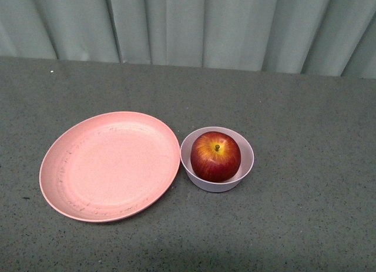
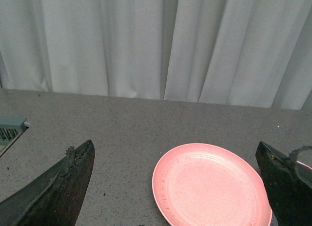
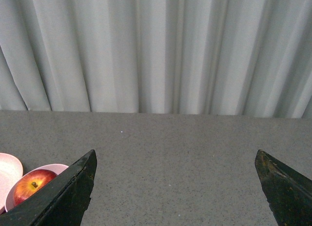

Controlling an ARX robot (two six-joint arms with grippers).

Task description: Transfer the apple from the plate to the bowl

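The glossy dark red apple (image 1: 215, 156) sits in the small pale lilac bowl (image 1: 245, 166), right beside the bare salmon-pink plate (image 1: 108, 166). Left gripper (image 2: 178, 187) and right gripper (image 3: 175, 187) both gape wide, holding nothing.

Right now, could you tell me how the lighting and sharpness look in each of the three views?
Front view: even, soft light, sharp, a small glare spot on the apple in the bowl. Left wrist view: plate clear, the near jaws dark and slightly blurred. Right wrist view: curtain bright, jaws near black.
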